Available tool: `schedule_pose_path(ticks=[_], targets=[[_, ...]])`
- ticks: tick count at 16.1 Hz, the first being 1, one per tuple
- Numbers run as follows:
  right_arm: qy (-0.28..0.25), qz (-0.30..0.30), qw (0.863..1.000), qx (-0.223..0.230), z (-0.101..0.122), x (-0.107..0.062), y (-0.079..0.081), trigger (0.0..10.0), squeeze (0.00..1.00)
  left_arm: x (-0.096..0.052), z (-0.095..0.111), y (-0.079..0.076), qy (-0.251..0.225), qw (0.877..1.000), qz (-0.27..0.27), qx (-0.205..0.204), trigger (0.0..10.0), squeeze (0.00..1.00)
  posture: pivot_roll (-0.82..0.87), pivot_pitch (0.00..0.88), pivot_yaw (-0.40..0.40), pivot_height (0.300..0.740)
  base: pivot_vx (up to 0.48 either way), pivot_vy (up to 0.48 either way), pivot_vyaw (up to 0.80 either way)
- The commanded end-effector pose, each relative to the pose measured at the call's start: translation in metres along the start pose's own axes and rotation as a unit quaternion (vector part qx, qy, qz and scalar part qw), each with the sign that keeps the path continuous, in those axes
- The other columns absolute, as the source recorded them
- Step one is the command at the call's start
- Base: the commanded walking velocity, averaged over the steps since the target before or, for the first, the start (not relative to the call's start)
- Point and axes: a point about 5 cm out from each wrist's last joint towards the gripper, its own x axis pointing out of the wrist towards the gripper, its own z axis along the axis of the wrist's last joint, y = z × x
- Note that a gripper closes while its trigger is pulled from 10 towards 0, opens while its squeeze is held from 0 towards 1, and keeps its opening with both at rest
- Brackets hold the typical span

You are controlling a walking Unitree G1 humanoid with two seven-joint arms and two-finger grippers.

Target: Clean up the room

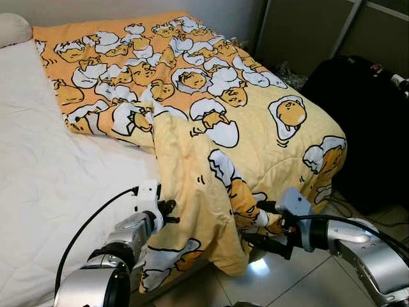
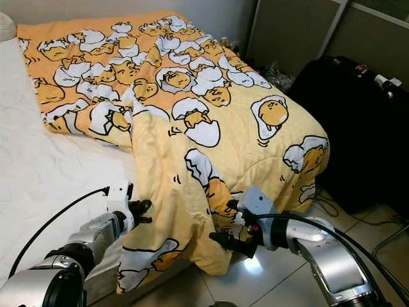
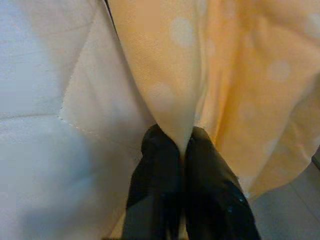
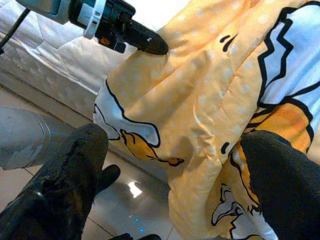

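Left gripper [image 3: 182, 150] pinching 1 yellow quilt [image 1: 211, 121], right gripper [image 1: 259, 229] spread wide at its hanging corner, 1 bed [image 1: 45, 173]

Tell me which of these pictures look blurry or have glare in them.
Left wrist view: soft focus, the fingers and pinched blanket blurred. Right wrist view: near fingers blurred, a glare spot on the floor. Both eye views: sharp, with the same bright spot on the floor.

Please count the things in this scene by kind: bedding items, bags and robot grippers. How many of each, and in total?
Bedding: 3 (blanket, mattress, pillow)
Bags: 1 (black suitcase)
Grippers: 2 (left gripper, right gripper)
Total: 6
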Motion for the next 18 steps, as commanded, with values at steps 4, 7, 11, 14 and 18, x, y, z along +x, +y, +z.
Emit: schedule_pose_path(ticks=[4,7,11,14,18], targets=[[0.005,-0.003,1.000,-0.006,-0.002,-0.001,-0.002,10.0,0.00,-0.003,-0.004,0.003,0.008,0.999,-0.030,0.022,0.0,0.00,-0.23,0.000,-0.038,0.740,0.000,0.000,0.00],[0.007,0.000,1.000,-0.001,-0.005,0.000,0.001,10.0,0.00,-0.018,-0.036,0.008,0.097,0.976,-0.125,0.153,0.0,0.00,-0.22,0.000,-0.035,0.740,0.000,0.000,0.00],[0.008,0.003,1.000,0.003,-0.010,0.003,0.003,10.0,0.00,-0.060,-0.097,0.037,0.234,0.921,-0.190,0.245,0.0,0.00,-0.20,0.000,-0.033,0.740,0.000,0.000,0.00],[0.011,0.006,1.000,0.007,-0.017,0.007,0.002,10.0,0.00,-0.094,-0.133,0.054,0.310,0.894,-0.209,0.249,0.0,0.00,-0.19,0.000,-0.042,0.740,0.000,0.000,0.00],[0.016,0.008,1.000,0.007,-0.026,0.012,-0.002,10.0,0.00,-0.094,-0.127,0.056,0.247,0.925,-0.138,0.253,3.6,0.00,-0.18,0.000,-0.044,0.740,0.000,0.000,0.00]])
